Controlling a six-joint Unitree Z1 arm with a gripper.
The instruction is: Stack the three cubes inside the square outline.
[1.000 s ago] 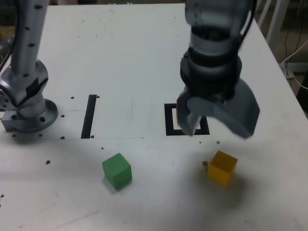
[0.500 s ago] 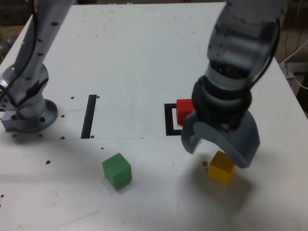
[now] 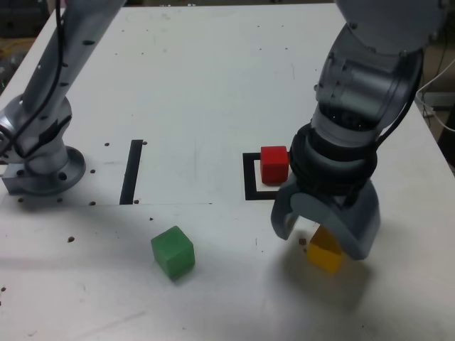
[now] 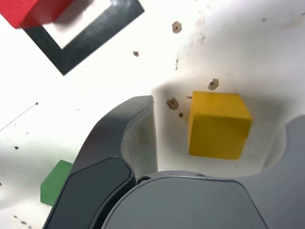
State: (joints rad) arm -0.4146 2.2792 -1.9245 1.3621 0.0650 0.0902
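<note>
We see the gripper [image 3: 321, 229] low over the white counter [image 3: 192, 71], its jaws spread on either side of the yellow cube [image 3: 325, 252]. The red cube [image 3: 274, 164] sits in the square outline [image 3: 250, 181], just behind the gripper. The green cube [image 3: 173, 251] lies well apart toward the exterior view's left, near a thin black strip [image 3: 131, 171].

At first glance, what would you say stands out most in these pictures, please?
The big grey end effector dominates, hanging open over the yellow cube, which sits between its jaws without being gripped. Behind it, the red cube sits in the black square outline, about midway across it in the exterior view. The green cube lies alone on the white table, further toward that view's left.
</note>
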